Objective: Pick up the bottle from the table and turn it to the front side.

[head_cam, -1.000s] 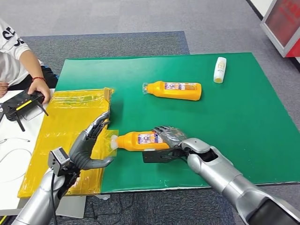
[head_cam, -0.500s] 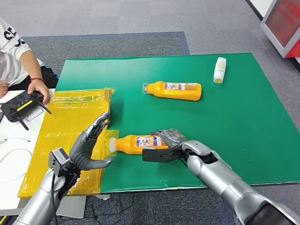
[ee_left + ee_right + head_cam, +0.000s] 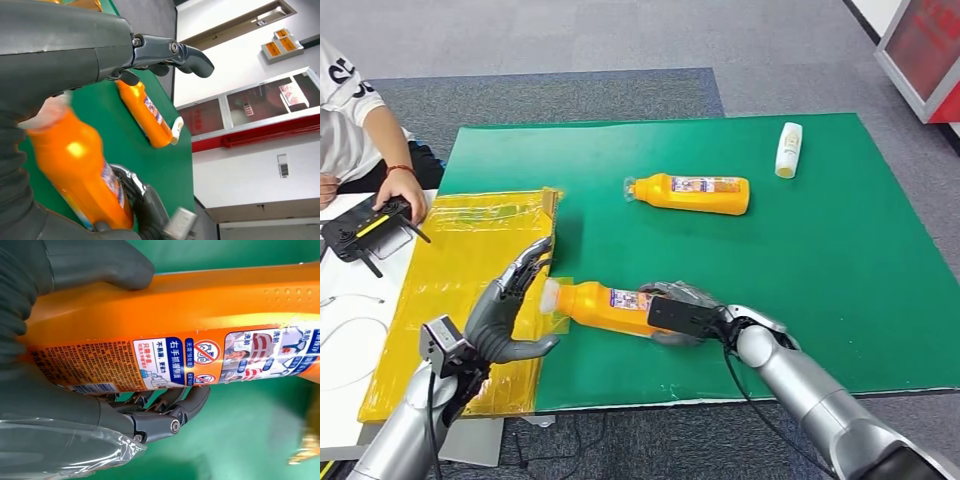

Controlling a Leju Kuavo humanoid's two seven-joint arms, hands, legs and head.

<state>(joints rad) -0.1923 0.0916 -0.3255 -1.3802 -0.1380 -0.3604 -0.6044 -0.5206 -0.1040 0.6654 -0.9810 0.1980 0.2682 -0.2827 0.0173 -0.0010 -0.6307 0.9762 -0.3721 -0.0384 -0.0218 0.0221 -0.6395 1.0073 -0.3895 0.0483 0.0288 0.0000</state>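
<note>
Held bottle: orange detergent bottle, lower centre of the head view, neck tilted up toward the left, body clamped in the right hand.
Right hand: thumb over the upper side, dark fingers curled beneath, per the right wrist view; small-print label and a warning symbol turned toward the camera.
Left hand: lower left of the head view, fingers spread and apart, grasping nothing, just beside the bottle's pale cap.
Surface: green mat at centre and right, yellow plastic sheet at left.
Step in hand: lift apparently begun, neck end raised off the mat; turn to the front side judged not yet finished.
Next move: probably a roll about the long axis until the front label faces up, with grip kept firm against slipping.
Elsewhere: second orange bottle lying upper centre; small white bottle upper right; person's hand on a black controller at far left.
</note>
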